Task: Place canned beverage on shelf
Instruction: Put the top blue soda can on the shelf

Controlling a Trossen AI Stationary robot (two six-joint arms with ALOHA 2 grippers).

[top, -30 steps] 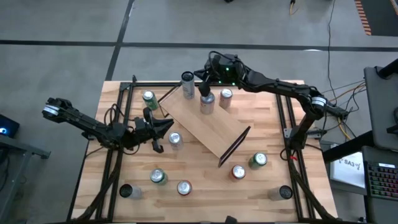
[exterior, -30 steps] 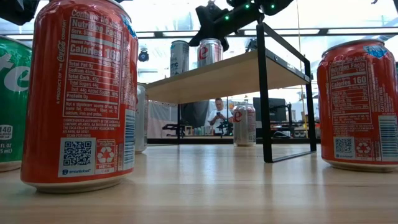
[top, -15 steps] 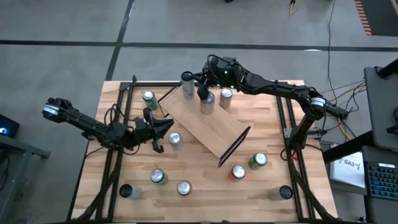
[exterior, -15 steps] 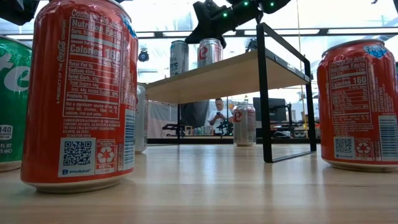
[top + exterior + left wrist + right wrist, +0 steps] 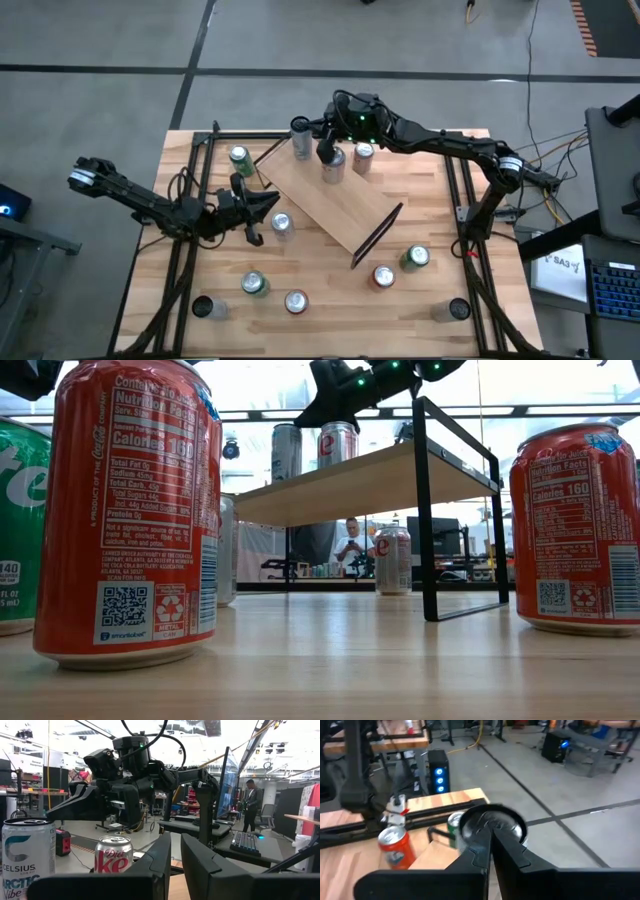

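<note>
The shelf (image 5: 335,205) stands slantwise in the middle of the table, a light-wood board on black end frames (image 5: 425,510). A Diet Coke can (image 5: 338,444) and a silver Celsius can (image 5: 287,452) stand upright on its far end. They also show in the left wrist view, the Diet Coke (image 5: 113,854) beside the Celsius (image 5: 27,852). My right gripper (image 5: 324,150) hovers shut and empty just above these two cans. In the left wrist view the right gripper (image 5: 75,805) is clear of both. My left gripper (image 5: 258,212) waits shut and empty at the table's left.
Another Diet Coke can (image 5: 363,157) stands on the table behind the shelf, and a green can (image 5: 240,157) stands at the far left. Several more cans stand on the near half, among them a red one (image 5: 130,510) and a second red one (image 5: 575,525). A person (image 5: 352,545) sits in the room beyond.
My right gripper has hardly moved above the shelf and is still near the Diet Coke can, which stays upright on the shelf.
</note>
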